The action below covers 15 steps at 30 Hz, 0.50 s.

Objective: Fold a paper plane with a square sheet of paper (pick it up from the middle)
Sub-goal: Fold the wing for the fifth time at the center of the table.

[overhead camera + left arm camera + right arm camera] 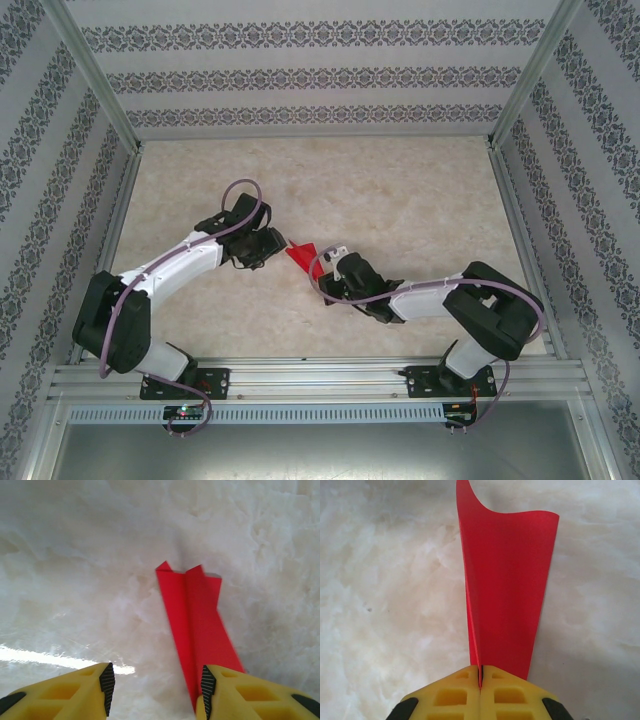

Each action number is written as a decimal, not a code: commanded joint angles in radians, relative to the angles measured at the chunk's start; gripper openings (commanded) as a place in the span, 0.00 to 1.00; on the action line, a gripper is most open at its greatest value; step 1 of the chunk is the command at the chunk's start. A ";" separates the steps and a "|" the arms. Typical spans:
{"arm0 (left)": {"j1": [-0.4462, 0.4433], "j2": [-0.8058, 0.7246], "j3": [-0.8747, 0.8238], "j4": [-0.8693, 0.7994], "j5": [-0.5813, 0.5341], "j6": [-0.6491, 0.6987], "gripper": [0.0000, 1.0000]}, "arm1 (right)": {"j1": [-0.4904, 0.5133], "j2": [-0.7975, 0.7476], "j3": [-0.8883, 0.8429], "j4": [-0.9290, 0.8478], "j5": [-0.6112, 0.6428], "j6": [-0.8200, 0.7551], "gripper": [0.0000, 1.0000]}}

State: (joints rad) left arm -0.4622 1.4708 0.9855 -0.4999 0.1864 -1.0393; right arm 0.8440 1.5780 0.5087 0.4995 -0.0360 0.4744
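top external view: the two arms meet over the middle of the marbled table (420, 190), with the paper plane (300, 254) between their tips. right wrist view: the right gripper (481, 679) is clamped tight on the plane's narrow end, jaws pressed together with the fold pinched in the seam. the wide end fans away, its far edge curling. left wrist view: the left gripper (157, 682) is released, its yellow fingers (85, 690) apart with bare table between them. the plane runs past one finger's inner edge; i cannot tell whether it touches.
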 commanded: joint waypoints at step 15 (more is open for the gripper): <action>0.014 0.004 -0.067 0.070 0.080 0.033 0.47 | -0.085 0.124 0.030 0.063 -0.262 0.244 0.00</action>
State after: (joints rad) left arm -0.4622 1.4708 0.9405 -0.4759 0.2344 -1.0248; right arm 0.7780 1.6760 0.5163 0.5419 -0.2348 0.6559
